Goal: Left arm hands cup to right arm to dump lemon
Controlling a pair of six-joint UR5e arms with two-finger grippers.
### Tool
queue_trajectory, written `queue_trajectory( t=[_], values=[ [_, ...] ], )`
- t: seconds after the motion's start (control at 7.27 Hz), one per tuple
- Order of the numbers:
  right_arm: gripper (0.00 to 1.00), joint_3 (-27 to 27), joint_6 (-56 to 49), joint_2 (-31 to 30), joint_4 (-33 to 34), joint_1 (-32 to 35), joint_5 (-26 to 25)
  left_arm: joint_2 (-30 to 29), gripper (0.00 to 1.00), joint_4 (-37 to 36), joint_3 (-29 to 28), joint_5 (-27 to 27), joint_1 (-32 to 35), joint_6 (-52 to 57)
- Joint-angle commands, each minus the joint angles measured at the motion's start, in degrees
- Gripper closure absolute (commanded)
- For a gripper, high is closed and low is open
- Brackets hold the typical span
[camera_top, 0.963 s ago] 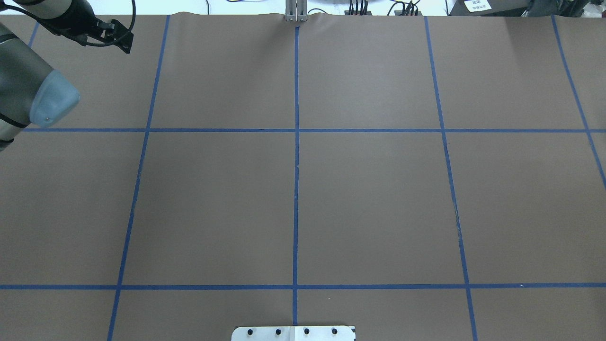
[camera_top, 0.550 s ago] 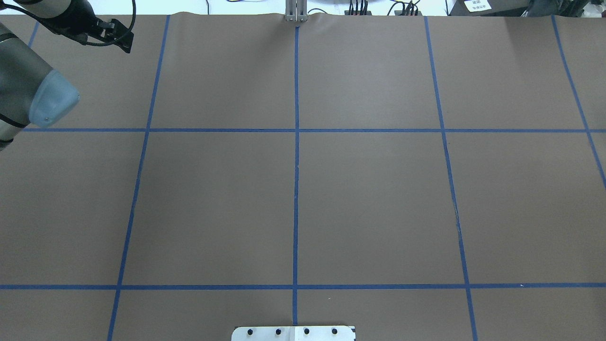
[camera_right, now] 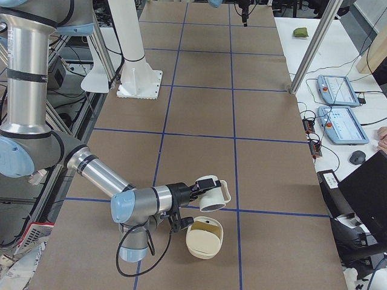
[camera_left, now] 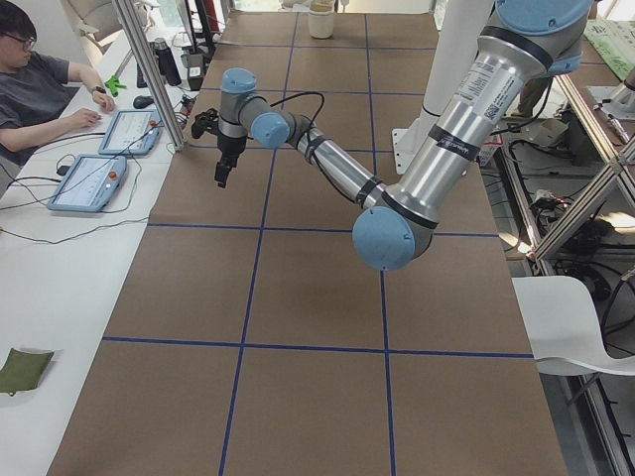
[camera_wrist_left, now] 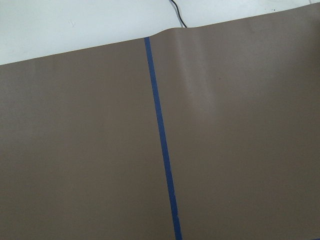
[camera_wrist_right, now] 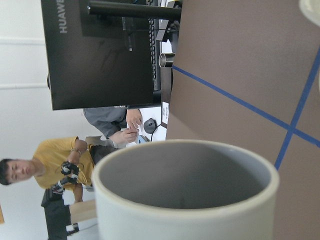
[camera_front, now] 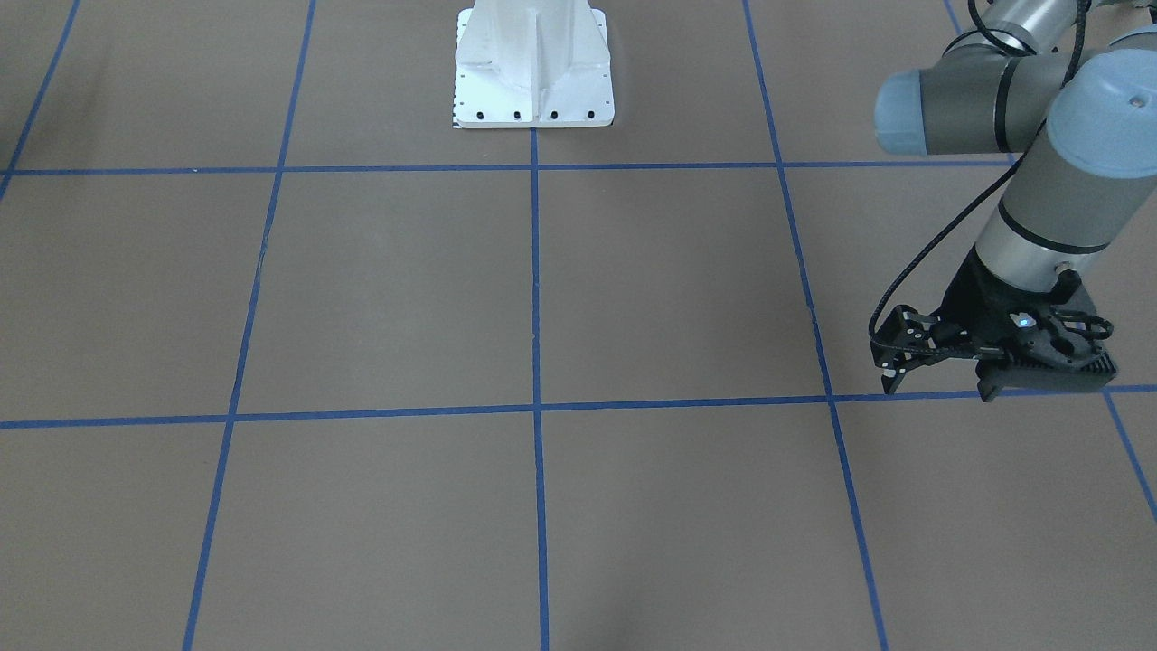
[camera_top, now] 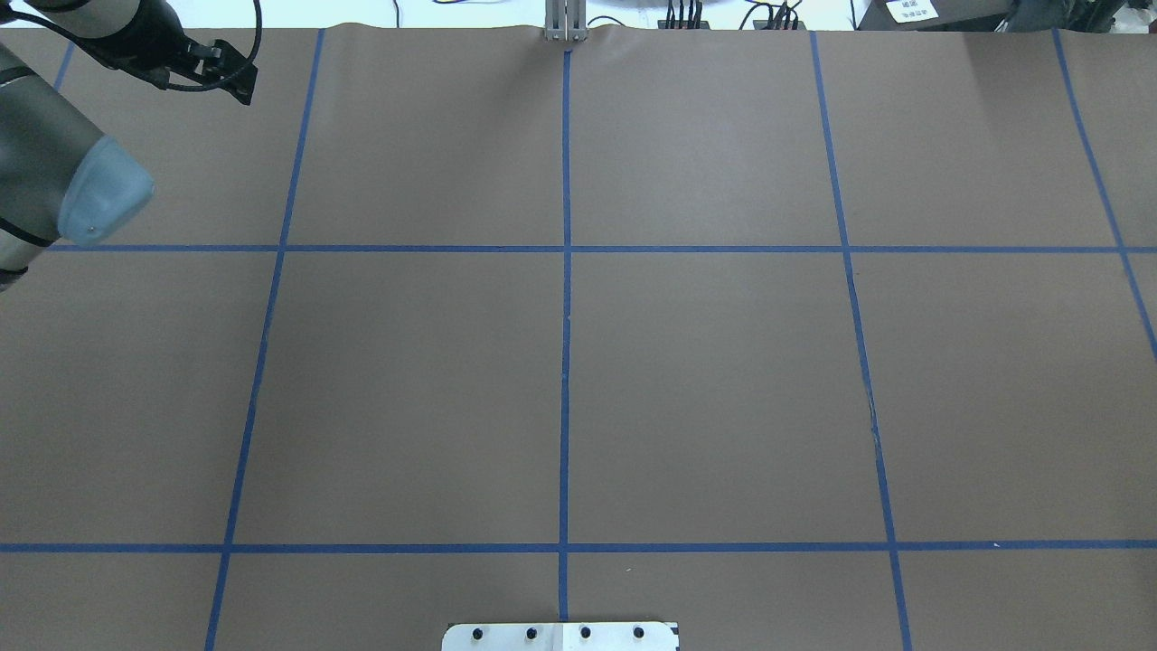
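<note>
The cup (camera_right: pixel 213 193), a white mug, lies tipped on its side at my right gripper (camera_right: pixel 198 190), just above a cream bowl (camera_right: pixel 204 241) near the table's right end. From that view alone I cannot tell whether the gripper is shut. In the right wrist view the cup's (camera_wrist_right: pixel 185 200) grey inside shows nothing in it. A dull yellowish patch (camera_right: pixel 207 225) lies inside the bowl, too small to tell whether it is the lemon. My left gripper (camera_front: pixel 1048 380) hangs open and empty over the table's far left; it also shows in the overhead view (camera_top: pixel 237 80) and the exterior left view (camera_left: pixel 220 178).
The white robot base (camera_front: pixel 533 72) stands at the table's near edge. Blue tape lines (camera_top: pixel 565 271) split the brown table into squares. Operators sit at a side desk with tablets (camera_left: pixel 89 178). A monitor (camera_wrist_right: pixel 100 55) stands beyond the table edge.
My left arm and gripper have stayed in place. Nothing else in the overhead view has moved.
</note>
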State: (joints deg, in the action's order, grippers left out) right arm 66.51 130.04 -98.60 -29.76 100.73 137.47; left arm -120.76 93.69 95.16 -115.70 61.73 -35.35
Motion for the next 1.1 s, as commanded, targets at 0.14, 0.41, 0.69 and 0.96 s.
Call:
queue_trajectory(
  t=[0.14, 0.41, 0.69, 0.96],
  values=[
    [0.93, 0.72, -26.07, -0.01, 0.40, -0.18, 3.15, 0.09, 0.00, 0.09, 0.38, -0.05, -0.03, -0.07],
    [0.93, 1.69, -40.48, -0.01, 0.84, -1.32, 3.16, 0.26, 0.00, 0.18, 0.38, -0.23, -0.03, -0.07],
    [0.93, 1.96, -61.11, -0.36, 4.95, -1.32, 2.28, 0.79, 0.00, 0.35, 0.29, -0.67, -0.12, -0.07],
    [0.93, 7.45, -71.38, 0.08, 13.70, -1.76, 0.35, 1.05, 0.00, 0.53, -0.32, -0.76, -0.12, -0.07]
  ],
)
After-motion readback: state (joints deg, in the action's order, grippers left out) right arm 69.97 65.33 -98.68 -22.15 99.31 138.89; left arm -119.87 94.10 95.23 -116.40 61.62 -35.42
